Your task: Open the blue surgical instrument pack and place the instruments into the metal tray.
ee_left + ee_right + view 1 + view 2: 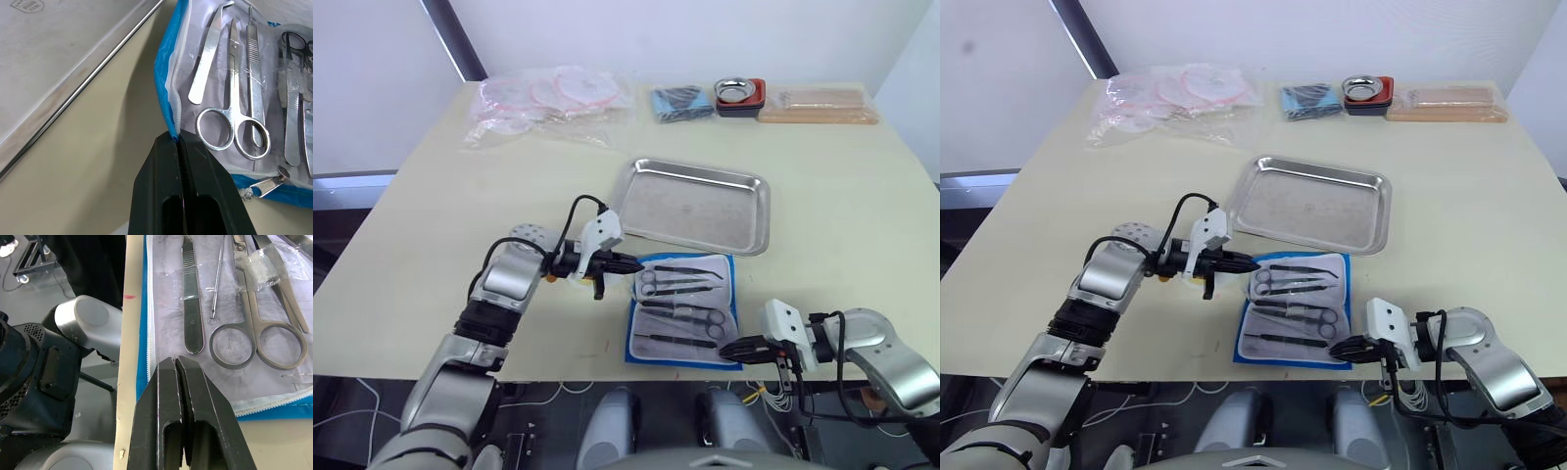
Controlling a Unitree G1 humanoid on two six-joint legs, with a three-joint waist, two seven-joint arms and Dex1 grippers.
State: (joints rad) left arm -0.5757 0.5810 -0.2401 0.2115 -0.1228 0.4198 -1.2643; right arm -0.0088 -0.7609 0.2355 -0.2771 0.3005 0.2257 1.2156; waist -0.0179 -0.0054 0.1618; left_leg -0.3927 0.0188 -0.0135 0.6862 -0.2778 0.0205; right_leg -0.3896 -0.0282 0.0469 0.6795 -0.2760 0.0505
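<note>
The blue surgical instrument pack (632, 333) lies unfolded flat near the table's front edge, pale lining up. Several instruments (680, 284), ring-handled scissors (232, 132) and straight tools among them, lie in rows on the lining. My left gripper (636, 264) is at the pack's far left edge, shut on that edge, with the fabric rising into its fingertips (188, 147). At the pack's near right corner, my right gripper (724, 350) is shut, its tips over the pale lining just inside the blue border (142, 357); no fabric shows between them. The metal tray (695, 206) lies empty just behind the pack.
Along the table's back edge lie clear bags of pink tubing (548, 98), a darker blue bundle (682, 103), a small metal bowl in a red holder (739, 95) and a tan flat package (818, 105). The pack's near edge lies close to the table's front edge.
</note>
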